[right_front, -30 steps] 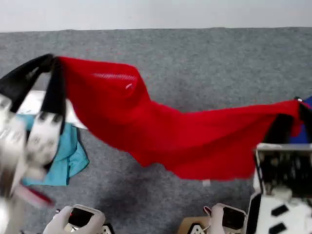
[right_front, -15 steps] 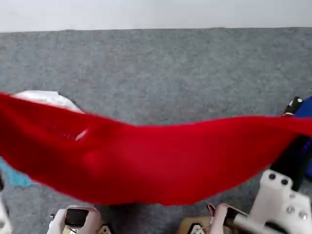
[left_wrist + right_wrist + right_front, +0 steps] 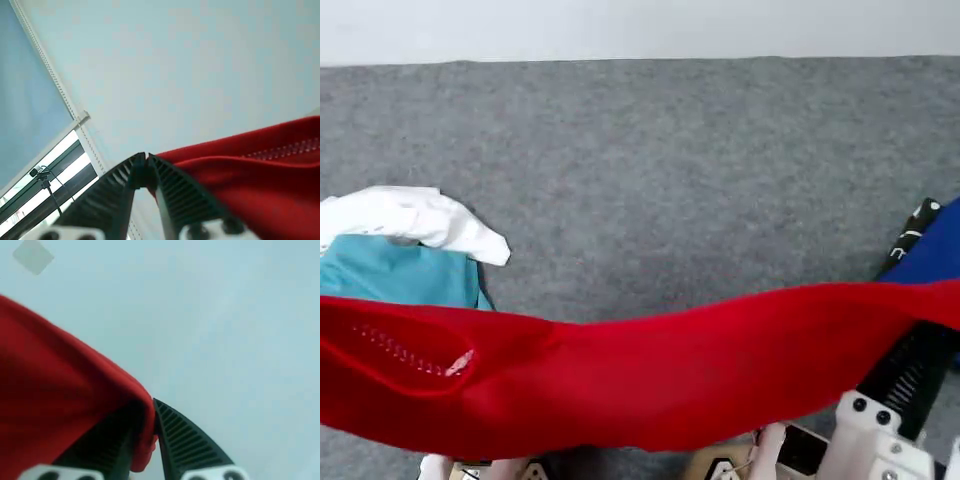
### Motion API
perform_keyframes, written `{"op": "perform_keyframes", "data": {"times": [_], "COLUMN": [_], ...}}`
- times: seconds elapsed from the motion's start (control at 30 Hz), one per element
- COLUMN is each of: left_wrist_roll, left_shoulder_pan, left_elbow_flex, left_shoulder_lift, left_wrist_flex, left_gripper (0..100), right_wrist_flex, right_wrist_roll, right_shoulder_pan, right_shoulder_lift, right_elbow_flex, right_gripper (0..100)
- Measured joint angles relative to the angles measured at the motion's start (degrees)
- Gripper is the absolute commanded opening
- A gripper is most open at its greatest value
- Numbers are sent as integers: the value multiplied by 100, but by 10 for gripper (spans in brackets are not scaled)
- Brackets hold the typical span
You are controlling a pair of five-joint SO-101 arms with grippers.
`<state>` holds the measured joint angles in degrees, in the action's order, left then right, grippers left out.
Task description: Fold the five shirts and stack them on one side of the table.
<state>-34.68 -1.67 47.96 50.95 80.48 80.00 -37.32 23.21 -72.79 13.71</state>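
We find the high view bright and even, lit from above: the grey table cover (image 3: 670, 150) carries no hard shadows, just a soft darkening under the lower hem of the red shirt (image 3: 620, 380). The white shirt (image 3: 410, 215) is close to glaring, its folds barely shaded. In the left wrist view a pale ceiling (image 3: 200, 60) glows evenly, and daylight comes strongly through a window (image 3: 45, 200). In the right wrist view the shirt's underside sinks into deep shade, while the ceiling behind stays bright and free of glare.
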Motion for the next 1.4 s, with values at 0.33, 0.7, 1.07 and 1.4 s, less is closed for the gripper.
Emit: {"op": "perform_keyframes", "data": {"times": [0.33, 0.7, 1.07, 1.4], "left_wrist_roll": [0, 26, 18, 18], "left_shoulder_pan": [0, 9, 246, 281], "left_elbow_flex": [-2242, -6884, -8949, -6505], "left_shoulder_lift": [-9, -167, -1925, -4870], "left_wrist_flex": [-114, -3640, -6840, -6989], "left_gripper": [3, 3, 3, 3], "right_wrist_flex": [-923, -3147, -5371, -5952], "right_wrist_roll": [0, -18, -18, -18], "right_shoulder_pan": [-9, -905, -1459, -1486], "right_shoulder_lift": [26, 941, 3068, 5389], "right_elbow_flex": [-2092, -5275, -5987, -4404], "right_gripper": [10, 10, 10, 10]}}
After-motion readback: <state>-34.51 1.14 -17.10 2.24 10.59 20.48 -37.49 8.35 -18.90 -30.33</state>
